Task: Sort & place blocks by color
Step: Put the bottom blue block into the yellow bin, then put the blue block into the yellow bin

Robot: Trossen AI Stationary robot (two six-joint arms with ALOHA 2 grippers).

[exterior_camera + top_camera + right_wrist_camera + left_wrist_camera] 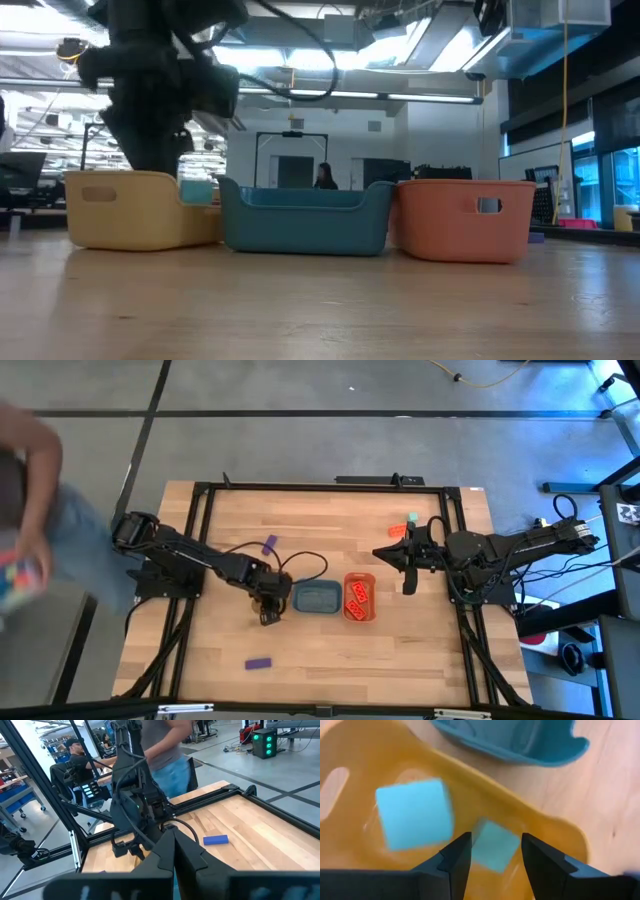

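Note:
My left gripper (268, 610) is open and points down over the yellow tray (365, 765). Two mint-green cubes lie in that tray, a larger-looking one (414, 813) and one (492, 845) seen between my open fingers (492, 862), which touch nothing. Orange-red bricks (359, 597) lie in the orange tray (359, 618). One purple bar (269, 545) lies on the table behind the left arm and another (258, 663) near the front edge. A mint cube (412, 518) and an orange-red brick (397, 531) lie by the right arm. My right gripper (385, 553) is shut and empty, and it waits above the table.
The blue tray (317, 598) stands between the yellow and orange trays; all three stand in a row in the low view: yellow (140, 210), blue (305, 215), orange (465, 218). A person (30, 510) stands beyond the table's left edge. A black frame (330, 485) runs around the tabletop.

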